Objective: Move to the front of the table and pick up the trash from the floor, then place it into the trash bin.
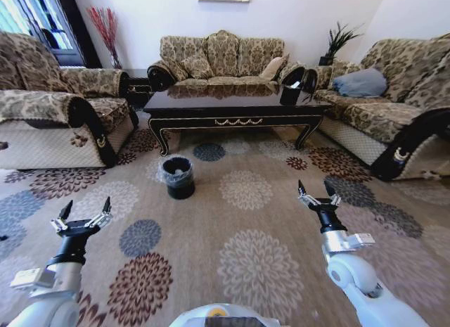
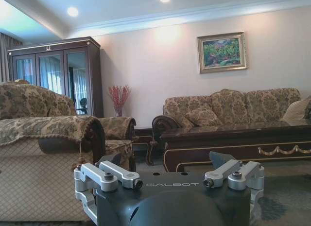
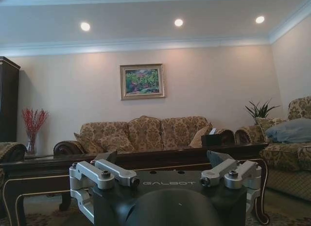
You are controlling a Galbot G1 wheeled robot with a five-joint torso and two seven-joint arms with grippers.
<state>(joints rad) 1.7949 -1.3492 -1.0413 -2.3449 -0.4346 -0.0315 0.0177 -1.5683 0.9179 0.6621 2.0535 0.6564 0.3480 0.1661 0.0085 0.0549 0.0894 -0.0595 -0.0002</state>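
Observation:
The dark glossy table [image 1: 238, 102] stands ahead across the flowered carpet, its gold scroll ornament facing me. On the carpet by its front left leg sits the trash bin [image 1: 177, 176], small, round and black, with a grey bag ruffled over its rim. The trash is out of view. My left gripper [image 1: 86, 206] is raised at the near left, open and holding nothing. My right gripper [image 1: 314, 188] is raised at the near right, also open with nothing between its fingers. Each wrist view looks over its own gripper, the left [image 2: 165, 164] and the right [image 3: 163, 160], toward the table [image 2: 243, 138] [image 3: 48, 167].
Patterned sofas ring the table: one on the left [image 1: 49, 109], one behind [image 1: 221, 60], one on the right [image 1: 394, 109]. A small black container [image 1: 290, 95] stands on the table's right end. Open carpet [image 1: 246, 235] lies between me and the table.

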